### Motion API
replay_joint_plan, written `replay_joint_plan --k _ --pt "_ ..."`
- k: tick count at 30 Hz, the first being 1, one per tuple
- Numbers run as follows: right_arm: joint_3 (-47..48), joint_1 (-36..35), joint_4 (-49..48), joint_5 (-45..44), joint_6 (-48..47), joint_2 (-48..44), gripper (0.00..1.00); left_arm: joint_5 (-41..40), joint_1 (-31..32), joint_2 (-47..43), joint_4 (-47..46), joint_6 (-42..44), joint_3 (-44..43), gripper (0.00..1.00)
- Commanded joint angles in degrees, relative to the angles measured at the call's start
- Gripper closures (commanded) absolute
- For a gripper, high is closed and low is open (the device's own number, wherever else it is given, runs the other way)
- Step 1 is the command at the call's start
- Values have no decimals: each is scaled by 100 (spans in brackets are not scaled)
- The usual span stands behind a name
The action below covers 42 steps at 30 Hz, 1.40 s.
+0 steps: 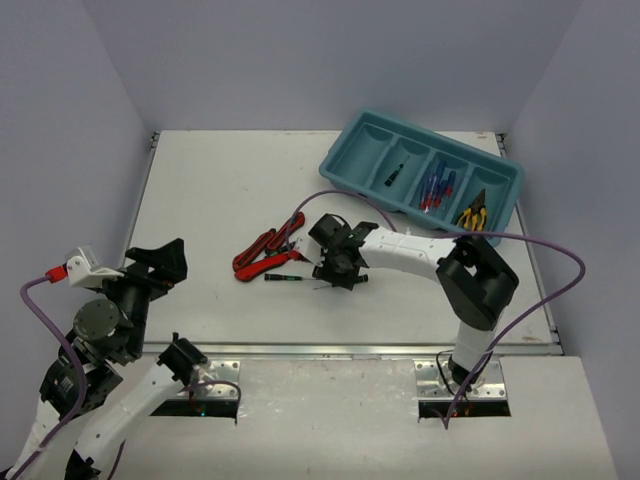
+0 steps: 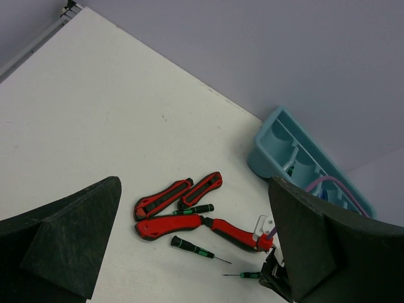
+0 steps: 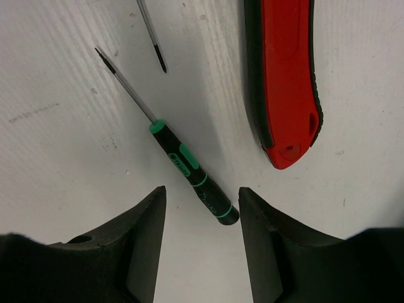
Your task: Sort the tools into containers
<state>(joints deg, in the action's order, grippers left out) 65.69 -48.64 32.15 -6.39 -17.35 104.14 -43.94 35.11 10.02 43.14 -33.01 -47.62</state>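
Observation:
The teal tray [image 1: 342, 160] stands at the back right. Its compartments hold a black-and-green screwdriver [image 1: 395, 175], blue-and-red screwdrivers [image 1: 437, 187] and yellow-and-black pliers [image 1: 472, 213]. Three red-handled cutters [image 1: 262, 254] lie mid-table, also in the left wrist view [image 2: 170, 225]. Three black-and-green screwdrivers lie by them [image 2: 192, 247]. My right gripper [image 1: 335, 268] is open, low over the table. In its wrist view one screwdriver's handle [image 3: 186, 165] lies between the fingers of the gripper [image 3: 201, 192], untouched. My left gripper [image 1: 160, 262] is open and empty at the left, raised, its wrist view [image 2: 194, 182] facing the cutters.
A red cutter handle [image 3: 287, 76] lies just right of the screwdriver under my right gripper, and another screwdriver's tip [image 3: 151, 35] lies beyond it. A purple cable [image 1: 540, 250] loops from the right arm over the table. Pale walls enclose the table.

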Motion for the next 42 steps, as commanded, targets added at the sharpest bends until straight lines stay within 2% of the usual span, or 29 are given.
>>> replay_joint_plan --k 1,4,8,9,12,13,15,18,21,22,24,27,29,33,35,36,38,40,42 --pt "111 -49 -216 -354 -267 288 51 9 -66 61 -148 85 -64 0" --pt "216 -47 -98 -212 -283 523 59 17 -66 68 -145 85 -72 0" --pt "198 -49 -25 68 -190 643 65 9 -66 18 -148 85 -64 0" --pt "155 -49 -42 181 -181 651 76 17 -66 17 -156 85 -64 0" --pt "112 -49 -51 361 -103 593 98 51 -57 43 -182 119 -55 0" --pt "60 -44 -29 517 -63 372 99 108 -63 83 -222 164 -38 0" --pt "-64 -40 -80 619 103 -111 100 220 -58 241 -284 230 -21 0" --pt "-301 135 -669 543 482 -978 100 450 -57 552 -411 372 27 0" --pt "-100 721 -831 944 1219 -1502 100 734 -64 947 -525 493 42 0" --pt "41 1186 -840 1007 1767 -1530 100 782 -66 1125 -532 520 37 0" --pt "356 2283 -858 1056 3081 -1536 100 879 -66 1513 -550 580 25 0" --pt "645 3312 -1204 1218 4379 -1206 100 1123 -66 2100 -636 695 50 0" --pt "871 3759 -1395 1269 5225 -907 100 1228 -71 2539 -644 728 36 0" --pt "1976 4316 -1286 807 5955 -86 100 1447 -75 3043 -688 807 35 0" --pt "2766 4463 -908 836 6040 699 98 1482 -75 3183 -701 821 42 0" --pt "3155 4534 -727 921 6002 1037 91 1491 -75 3255 -701 829 42 0" --pt "4100 4579 -183 997 5958 1559 68 1576 -75 3306 -754 857 64 0" --pt "4692 4588 328 1059 5832 2071 59 1694 -75 3402 -807 925 93 0" --pt "5100 4592 488 1141 5742 2240 39 1950 -75 3600 -875 1017 91 0"
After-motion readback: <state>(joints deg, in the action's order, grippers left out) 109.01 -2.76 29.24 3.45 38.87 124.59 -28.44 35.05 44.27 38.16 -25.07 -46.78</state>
